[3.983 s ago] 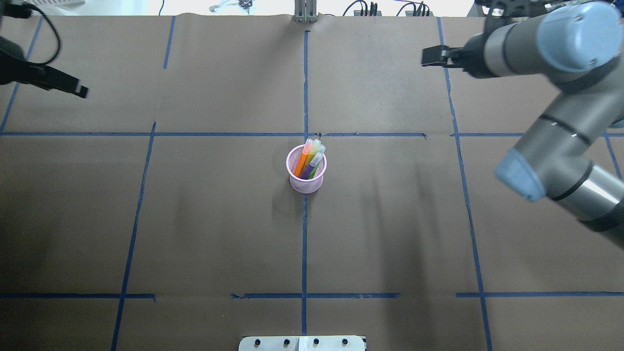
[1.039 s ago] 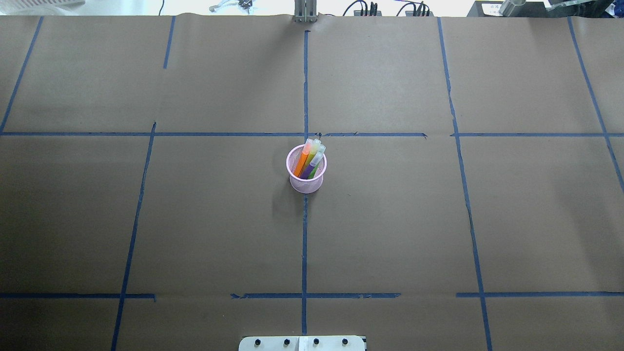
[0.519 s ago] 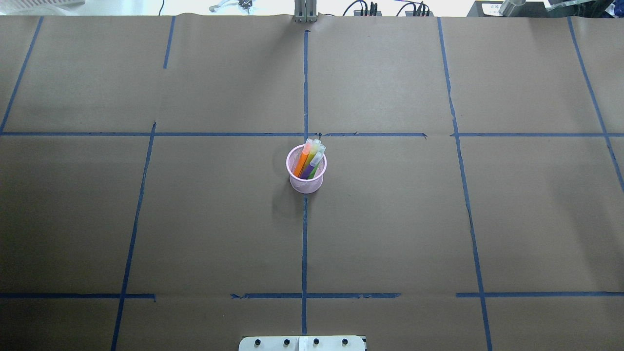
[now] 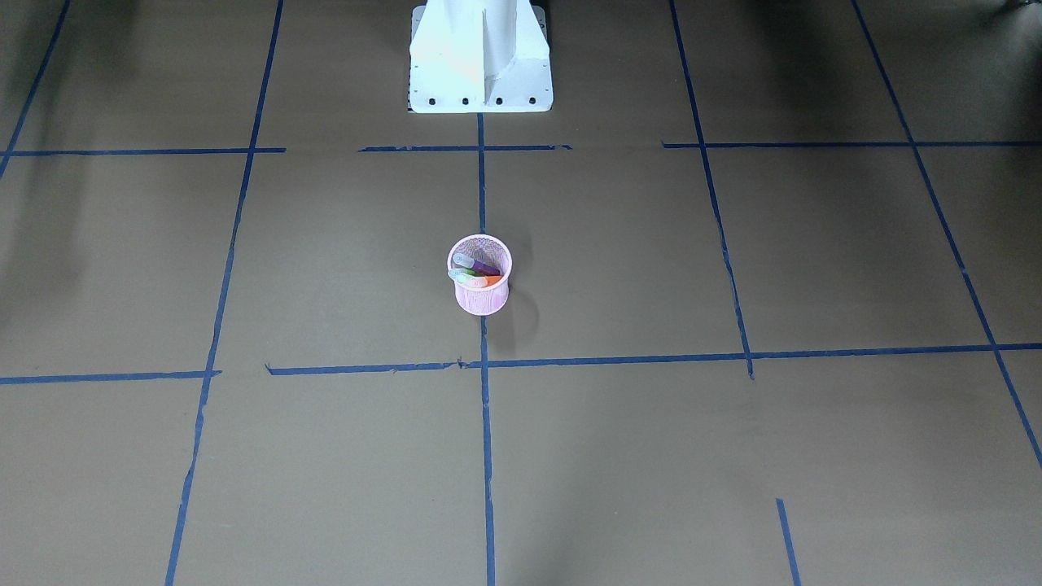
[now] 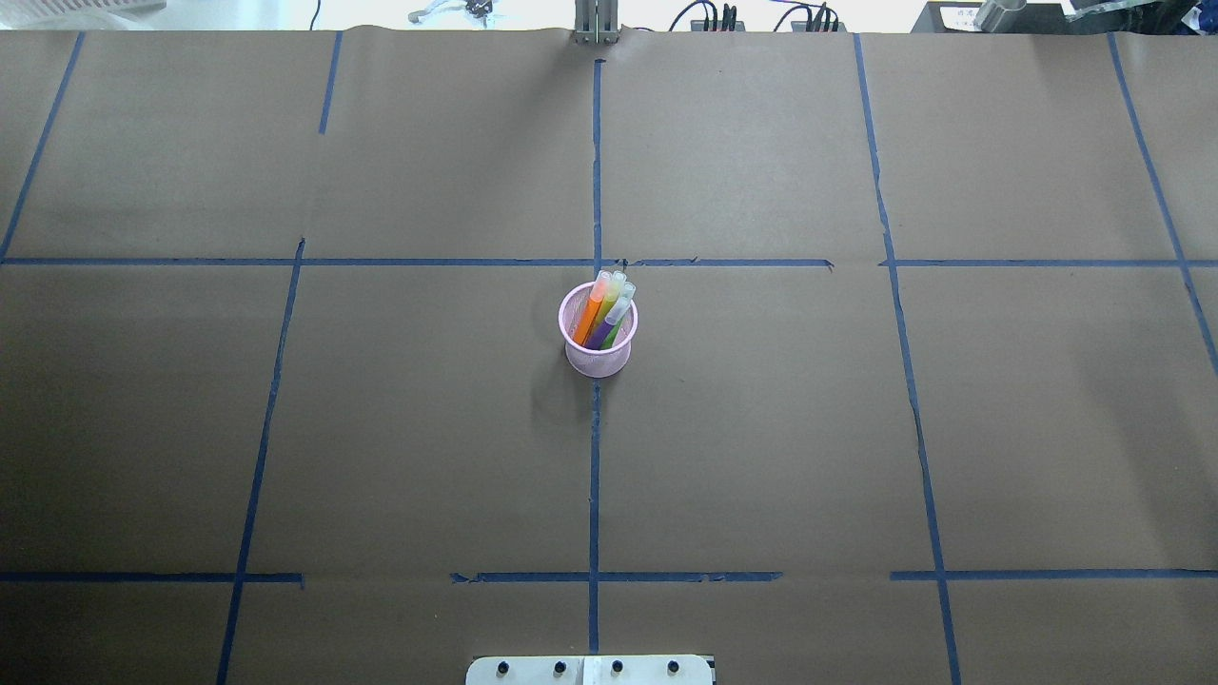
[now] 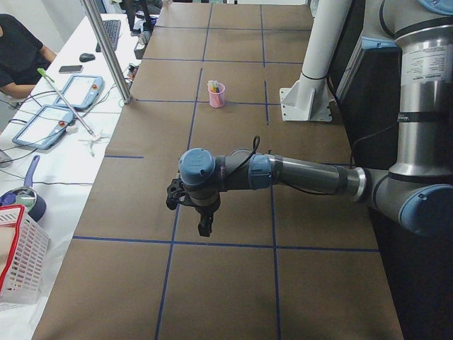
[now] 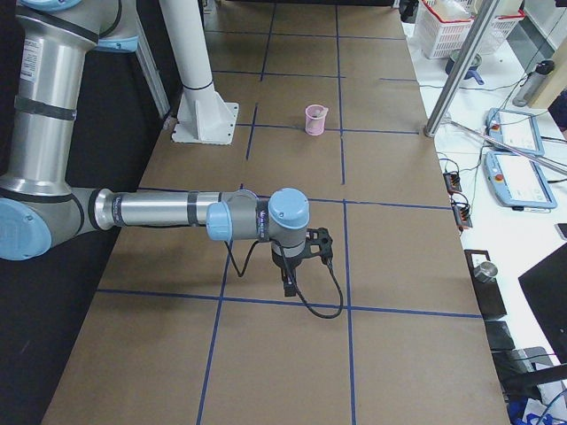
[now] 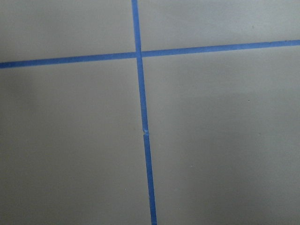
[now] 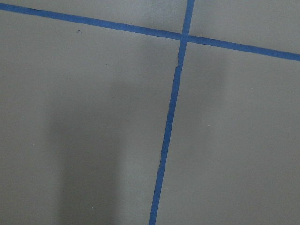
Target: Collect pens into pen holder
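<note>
Pens (image 5: 604, 309) stand together in the holder (image 5: 598, 362), at the centre of the overhead frame, just below the crossing of two tape (image 5: 595, 171) lines on the table (image 5: 381, 428). The orange pen (image 5: 589, 319) leans on the left of the bunch, the green pen (image 5: 610, 297) lies beside it, and the purple pen (image 5: 599, 335) sits lower right. All tilt toward the top of the frame, with their pale caps past the rim. In the front-facing view the holder (image 4: 482, 299) stands upright at mid-frame, below the white base (image 4: 480, 57), and the pens (image 4: 476, 273) lean toward its lower-left rim.

The left gripper (image 6: 204, 228) hangs at the lower middle of the left side view, pointing down over a tape line, on the near arm that reaches in from the right edge. The holder (image 6: 217, 96) is far off in the upper middle of that frame, well apart from the jaws. I cannot tell whether these jaws are spread or pressed together.

The right gripper (image 7: 288, 285) hangs just below the centre of the right side view, pointing down on the near arm that reaches in from the left edge. The holder (image 7: 314, 121) is in the upper middle there, also well apart from the jaws. I cannot tell their state either.

Each wrist view looks down on a tape crossing on the brown table.
</note>
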Robot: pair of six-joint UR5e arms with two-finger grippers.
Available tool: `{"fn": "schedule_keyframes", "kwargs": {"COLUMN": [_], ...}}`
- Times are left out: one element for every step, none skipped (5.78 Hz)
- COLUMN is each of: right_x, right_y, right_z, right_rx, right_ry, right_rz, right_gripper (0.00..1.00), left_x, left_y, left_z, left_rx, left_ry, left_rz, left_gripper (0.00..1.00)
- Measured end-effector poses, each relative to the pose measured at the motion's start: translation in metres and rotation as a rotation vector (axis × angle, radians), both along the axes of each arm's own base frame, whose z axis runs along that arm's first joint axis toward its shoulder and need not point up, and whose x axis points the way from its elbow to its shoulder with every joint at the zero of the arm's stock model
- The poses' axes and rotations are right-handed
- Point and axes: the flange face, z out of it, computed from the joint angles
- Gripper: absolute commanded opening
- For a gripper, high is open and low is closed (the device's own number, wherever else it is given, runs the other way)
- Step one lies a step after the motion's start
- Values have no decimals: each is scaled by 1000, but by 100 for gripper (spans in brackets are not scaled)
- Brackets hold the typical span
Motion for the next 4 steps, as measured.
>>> {"fn": "schedule_keyframes", "kwargs": {"right_x": [0,0,1,2], "right_y": [0,-1,0,1], "right_z": [8,15,12,8], "right_rx": [-12,-20,-17,-11], "right_ry": [4,2,-6,-10], "right_rz": [-1,0,3,8], "right_gripper": [100,100,100,100], "left_x": [0,0,0,0], "left_y": [0,1,1,3], "left_z": [-2,-6,-9,-8], "left_rx": [5,12,17,15], "left_ry": [-3,-5,-7,-8], "left_rz": [0,0,0,0], "left_gripper": [100,100,100,100]}}
